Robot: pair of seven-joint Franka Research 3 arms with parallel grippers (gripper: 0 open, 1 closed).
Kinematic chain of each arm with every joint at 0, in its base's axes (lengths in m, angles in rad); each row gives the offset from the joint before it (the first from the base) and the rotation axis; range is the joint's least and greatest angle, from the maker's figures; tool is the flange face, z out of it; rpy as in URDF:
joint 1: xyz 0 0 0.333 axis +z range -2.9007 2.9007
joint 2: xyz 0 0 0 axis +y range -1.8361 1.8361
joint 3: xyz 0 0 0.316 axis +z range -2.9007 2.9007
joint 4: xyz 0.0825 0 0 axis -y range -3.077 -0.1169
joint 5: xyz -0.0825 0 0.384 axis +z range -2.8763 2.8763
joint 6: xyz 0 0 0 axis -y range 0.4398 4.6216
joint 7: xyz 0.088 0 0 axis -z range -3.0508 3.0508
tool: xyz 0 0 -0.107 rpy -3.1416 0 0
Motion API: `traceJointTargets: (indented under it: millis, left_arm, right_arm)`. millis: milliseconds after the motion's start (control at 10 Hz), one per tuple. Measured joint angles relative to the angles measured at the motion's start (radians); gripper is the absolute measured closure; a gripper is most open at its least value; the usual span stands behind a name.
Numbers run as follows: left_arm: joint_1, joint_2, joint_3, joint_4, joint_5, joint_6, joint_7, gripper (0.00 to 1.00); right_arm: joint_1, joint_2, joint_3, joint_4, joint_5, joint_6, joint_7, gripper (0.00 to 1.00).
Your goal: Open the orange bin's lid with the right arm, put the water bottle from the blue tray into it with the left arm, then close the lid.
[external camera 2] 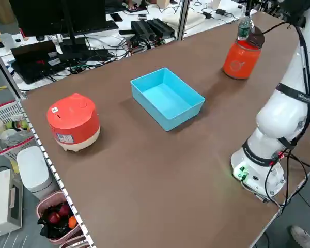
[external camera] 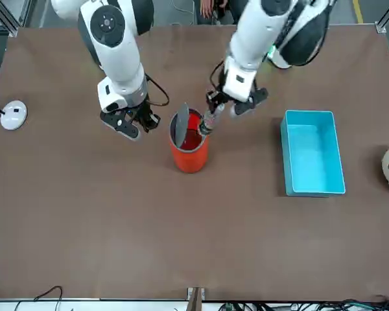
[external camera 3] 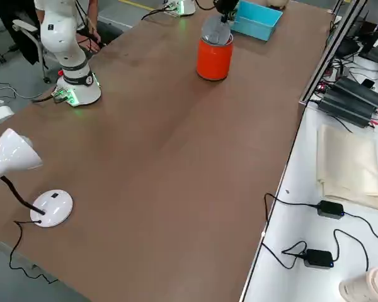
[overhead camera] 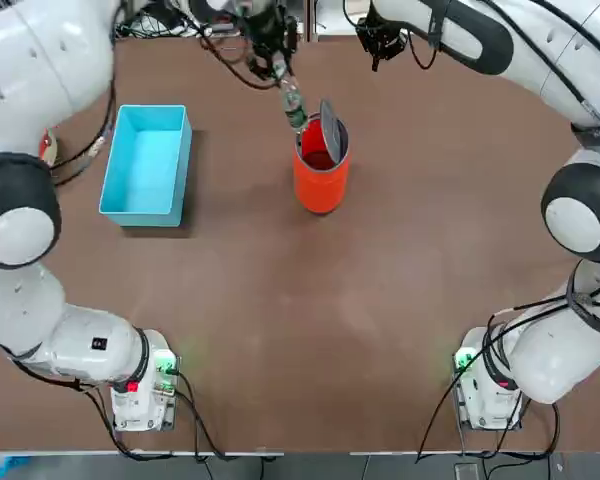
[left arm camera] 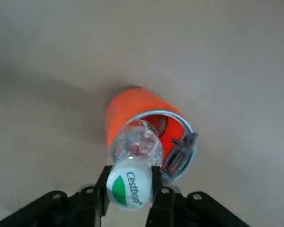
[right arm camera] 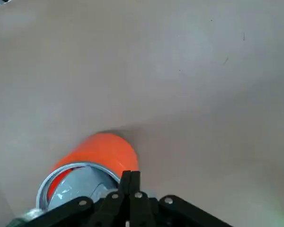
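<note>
Water bottle (left arm camera: 135, 146): clear plastic, white cap, in closed left gripper (left arm camera: 129, 182) | orange bin (left arm camera: 132, 104): smooth cylinder below, lid (external camera: 182, 125) tilted up | right gripper (right arm camera: 130, 177): shut, beside bin

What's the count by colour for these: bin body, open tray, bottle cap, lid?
Orange: 1, the bin
Blue: 1, the tray
White: 1, the bottle cap
Grey: 1, the lid
Total: 4

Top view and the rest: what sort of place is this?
Probably a robotics lab or test room: two white jointed robot arms based at one brown table, black power adapters on a white side bench, black monitor behind.
</note>
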Motion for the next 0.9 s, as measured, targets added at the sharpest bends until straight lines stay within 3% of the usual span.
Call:
traceJointTargets:
  millis: [500, 900]
  left_arm:
    - [-0.078, 0.081, 0.001, 0.005, 0.041, 0.052, -0.044, 0.62]
    - [-0.071, 0.087, 0.01, 0.019, 0.091, 0.058, -0.044, 0.26]
  right_arm:
    - [-0.006, 0.0, 0.0, 0.0, 0.0, 0.0, 0.0, 0.99]
    - [-0.007, 0.0, 0.001, 0.0, 0.0, 0.0, 0.0, 0.99]
